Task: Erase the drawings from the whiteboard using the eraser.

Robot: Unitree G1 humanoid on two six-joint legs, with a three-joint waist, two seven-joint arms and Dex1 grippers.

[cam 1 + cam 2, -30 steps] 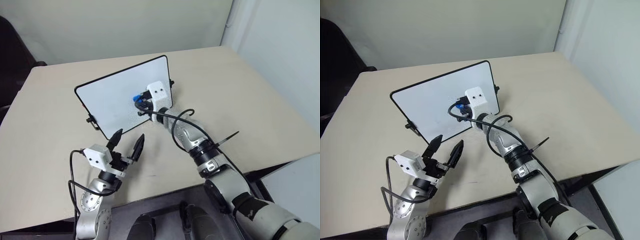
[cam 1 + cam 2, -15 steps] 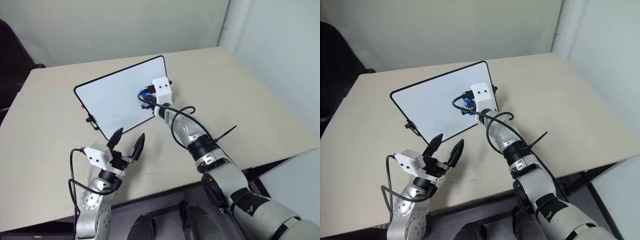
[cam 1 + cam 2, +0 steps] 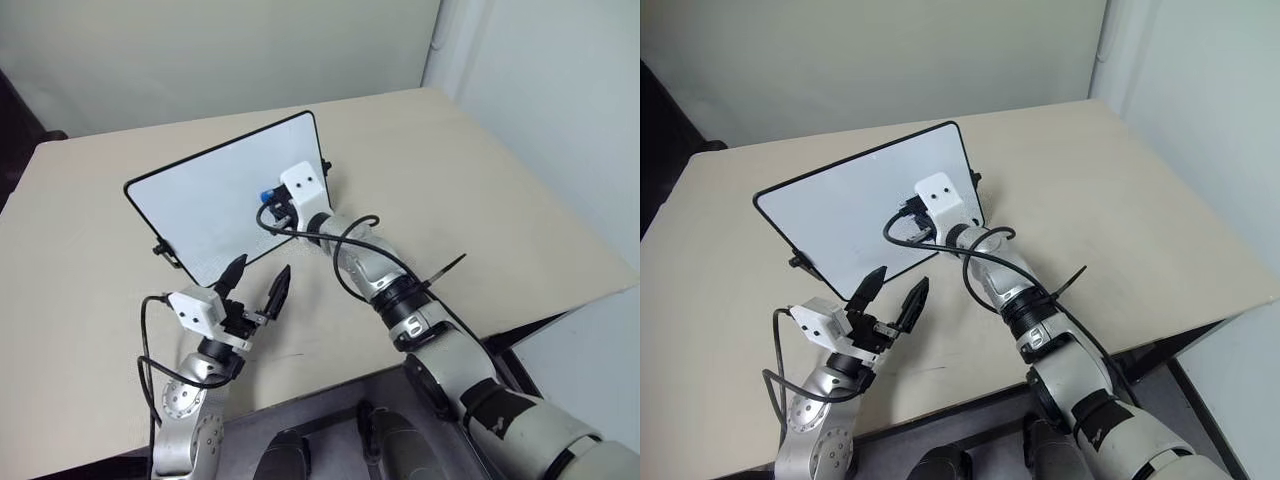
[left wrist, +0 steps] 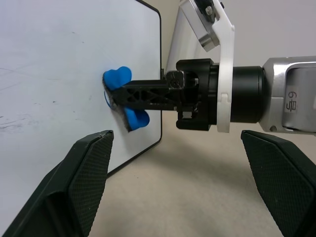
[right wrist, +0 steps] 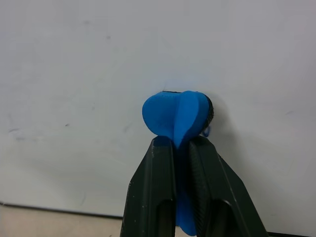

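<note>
The whiteboard (image 3: 190, 200) stands tilted on the beige table, its white face toward me. My right gripper (image 5: 180, 143) is shut on the blue eraser (image 5: 176, 116) and presses it against the board near its right edge. The eraser (image 3: 268, 193) also shows in the left eye view, and from the side in the left wrist view (image 4: 118, 79). The drawings are mostly hidden behind the eraser; a small blue mark (image 5: 206, 131) peeks out beside it. My left gripper (image 3: 260, 270) hovers open in front of the board's lower edge, its fingers (image 4: 84, 182) wide apart and holding nothing.
Faint grey smudges (image 4: 15, 123) remain on the board. Small black clips (image 3: 160, 250) hold its edges. The table (image 3: 480, 200) stretches open to the right, and its front edge is near my arms. A pale wall stands behind the table.
The camera view has shifted. My right gripper slid the eraser toward the board's right edge, then a little back to the left, with the wrist rolling. The left gripper stayed still.
</note>
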